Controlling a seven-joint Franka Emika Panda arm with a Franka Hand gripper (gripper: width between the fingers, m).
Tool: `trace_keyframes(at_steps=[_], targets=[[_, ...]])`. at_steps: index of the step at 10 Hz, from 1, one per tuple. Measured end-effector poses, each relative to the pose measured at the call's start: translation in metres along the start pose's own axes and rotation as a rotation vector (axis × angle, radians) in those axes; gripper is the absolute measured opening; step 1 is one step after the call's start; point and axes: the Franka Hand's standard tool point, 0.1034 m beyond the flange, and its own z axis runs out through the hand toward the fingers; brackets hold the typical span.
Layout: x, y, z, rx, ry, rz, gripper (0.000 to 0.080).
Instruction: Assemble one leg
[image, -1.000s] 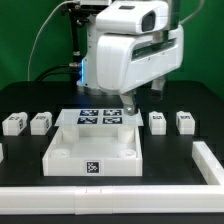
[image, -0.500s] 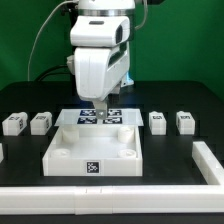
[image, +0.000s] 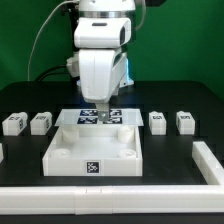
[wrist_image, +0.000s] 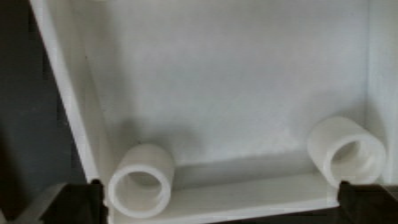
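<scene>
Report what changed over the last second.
The arm swung from the exterior view's right to its left, bringing the hand over the far side of the large white tray-like part. In the last half second it barely moved. Nothing was taken hold of or let go. The four legs and the tray-like part stayed where they were.

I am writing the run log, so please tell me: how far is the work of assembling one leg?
Done: nothing yet; all four small white plastic legs with square tags lie loose on the black table, such as the leg. In hand: nothing; the open gripper hangs over the large white square tray-like part. Left: grasp a leg, fit it into a corner socket.
</scene>
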Motion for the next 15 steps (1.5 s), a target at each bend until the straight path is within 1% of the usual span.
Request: trace_keyframes(at_steps=[1,2,4,5,7,8,11,12,13,14,15], targets=[[-0.001,-0.011,0.004,-0.028,0.006,-0.039,0.0650],[-0.007,-0.032,0.009,-0.042,0.008,-0.092,0.0650],[-0.020,-0.062,0.024,-0.025,0.009,-0.153,0.0650],[-0.028,-0.075,0.032,-0.008,0.010,-0.159,0.0650],[-0.033,-0.085,0.046,0.024,0.013,-0.141,0.0650],[-0.032,-0.088,0.053,0.038,0.015,-0.121,0.0650],[-0.033,-0.089,0.055,0.044,0.015,-0.120,0.0650],[-0.038,-0.086,0.063,0.051,0.020,-0.136,0.0650],[-0.043,-0.089,0.072,0.064,0.024,-0.128,0.0650],[-0.047,-0.092,0.077,0.075,0.026,-0.118,0.0650],[-0.049,-0.093,0.078,0.071,0.027,-0.110,0.0650]])
